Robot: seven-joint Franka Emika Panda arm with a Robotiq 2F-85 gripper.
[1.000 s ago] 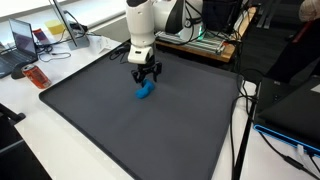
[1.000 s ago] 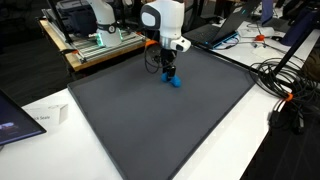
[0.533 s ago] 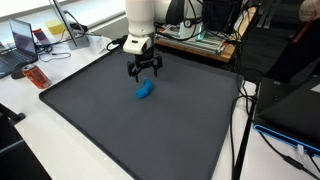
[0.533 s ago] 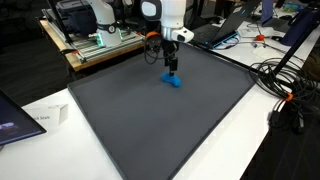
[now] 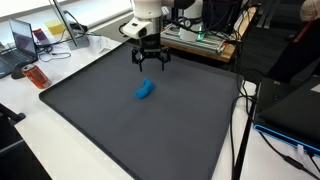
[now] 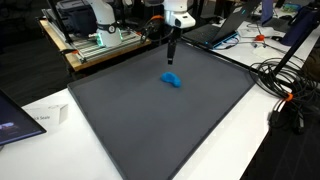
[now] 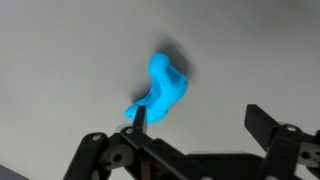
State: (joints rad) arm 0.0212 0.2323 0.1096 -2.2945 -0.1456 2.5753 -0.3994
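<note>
The pincer (image 5: 150,63) hangs with its jaws spread wide and nothing between them. Straight beneath it, well apart from its fingertips, a small curved blue piece (image 5: 146,91) lies on the dark mat (image 5: 120,135) that covers the counter. In the wrist view the blue piece (image 7: 160,88) shows just ahead of the pincer (image 7: 196,112), its lower end partly covered by one finger (image 7: 140,118). The pincer's body is cut off at the bottom edge there. In an exterior view the pincer (image 6: 172,55) is seen edge-on, so its spread cannot be read, and the blue piece (image 6: 172,80) is small but its curved shape can be made out.
</note>
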